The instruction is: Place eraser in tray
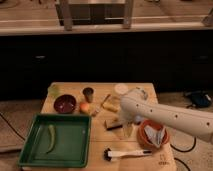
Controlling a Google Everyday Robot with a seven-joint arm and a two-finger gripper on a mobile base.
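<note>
White robot arm (170,117) reaches in from the right over a wooden table (100,89). Gripper (123,120) sits low at mid-table, right at the eraser (112,124); can't tell how far open it is or whether it has hold of anything. Eraser lies on the table just right of the green tray (75,150), outside it. Tray at front left holds a long green vegetable (51,137). Dark bowl (65,104), small cup (88,94) and orange fruit (85,107) behind the tray. Orange bowl (145,140) at right under the arm, white-handled brush (126,153) at the front edge
</note>
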